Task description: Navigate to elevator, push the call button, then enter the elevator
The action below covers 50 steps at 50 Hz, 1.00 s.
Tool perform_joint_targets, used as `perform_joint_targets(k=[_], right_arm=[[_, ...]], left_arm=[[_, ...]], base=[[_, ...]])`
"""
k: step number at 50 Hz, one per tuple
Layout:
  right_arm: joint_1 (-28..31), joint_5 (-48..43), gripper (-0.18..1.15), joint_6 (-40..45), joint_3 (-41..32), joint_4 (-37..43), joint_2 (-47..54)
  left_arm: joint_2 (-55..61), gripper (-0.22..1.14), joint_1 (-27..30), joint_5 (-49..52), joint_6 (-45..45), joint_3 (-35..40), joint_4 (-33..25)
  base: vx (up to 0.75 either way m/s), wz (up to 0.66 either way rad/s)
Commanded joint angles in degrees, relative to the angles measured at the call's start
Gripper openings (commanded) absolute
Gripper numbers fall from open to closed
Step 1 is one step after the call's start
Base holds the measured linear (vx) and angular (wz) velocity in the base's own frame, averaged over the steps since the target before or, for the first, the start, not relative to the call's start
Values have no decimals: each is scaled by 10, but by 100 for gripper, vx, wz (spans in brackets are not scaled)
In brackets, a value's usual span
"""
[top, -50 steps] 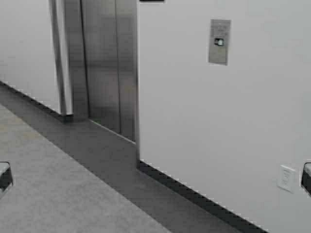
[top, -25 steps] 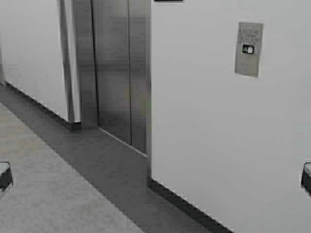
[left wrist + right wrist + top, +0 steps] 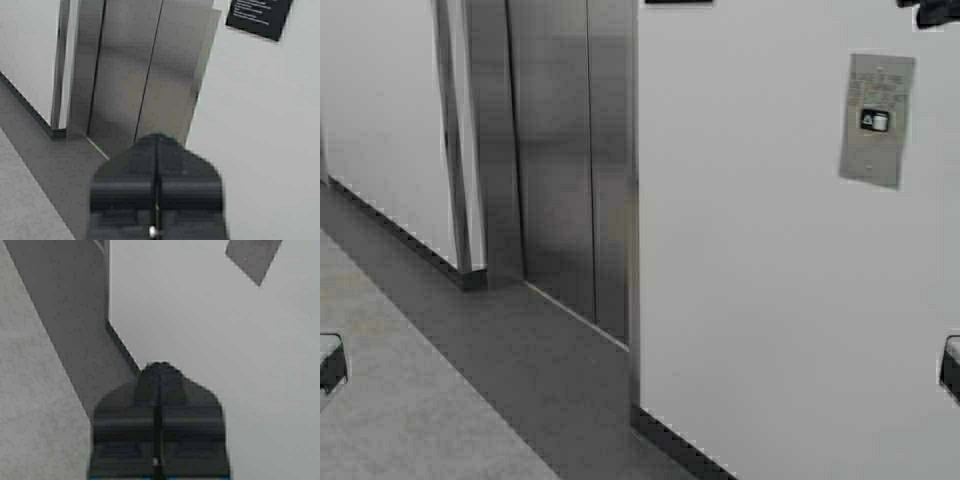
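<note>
White wall point(image 3: 760, 300) carries call button point(image 3: 876, 120) (elevator point(image 3: 570, 150) doors closed).

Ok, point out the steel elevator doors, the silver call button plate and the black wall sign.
brushed steel elevator doors point(image 3: 560, 160), high view, left door panel
silver call button plate point(image 3: 876, 121), high view, dark button
black wall sign point(image 3: 257, 15), left wrist view, centre

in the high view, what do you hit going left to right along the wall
white wall → steel frame post → elevator doors, shut → white wall → call button plate
</note>
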State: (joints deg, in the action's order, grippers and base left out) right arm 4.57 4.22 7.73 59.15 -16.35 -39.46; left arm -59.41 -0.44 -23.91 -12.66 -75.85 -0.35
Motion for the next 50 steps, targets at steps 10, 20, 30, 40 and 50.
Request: perform_joint_targets(k=[10, 20, 30, 40, 50], right_arm=[[32, 185, 5, 1, -69, -74, 47], [79, 267, 6, 9, -116, -148, 125], [112, 320, 6, 47, -146, -265, 194], [137, 368, 6, 165, -128, -428, 229], [146, 388, 6, 298, -109, -558, 266]], left_arm=[[2, 2, 1, -2, 0, 9, -1], [-17, 2, 1, -1, -10, 8, -3], [-47, 2, 0, 23, -17, 6, -3], [-65, 2, 1, 59, -18, 4, -4], [-68, 2, 1, 60, -25, 7, -4]], base=[[40, 8], [33, 4], [30, -3], [28, -10], [23, -3]])
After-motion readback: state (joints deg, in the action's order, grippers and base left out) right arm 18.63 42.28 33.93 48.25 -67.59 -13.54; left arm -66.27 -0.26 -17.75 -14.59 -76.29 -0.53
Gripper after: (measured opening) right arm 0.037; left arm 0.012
